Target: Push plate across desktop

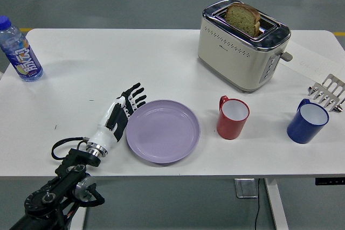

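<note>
Head view: purple plate (163, 131) touching left hand's (121, 112) right side.

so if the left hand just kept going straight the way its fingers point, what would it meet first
The left hand points up and to the right, along the purple plate's left rim. Past that is bare table; the toaster looks like the first thing in line, though depth is uncertain.

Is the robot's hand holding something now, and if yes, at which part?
Nothing is held. The left hand has its fingers spread and lies flat against the left rim of the purple plate, pressing sideways rather than gripping it.
</note>
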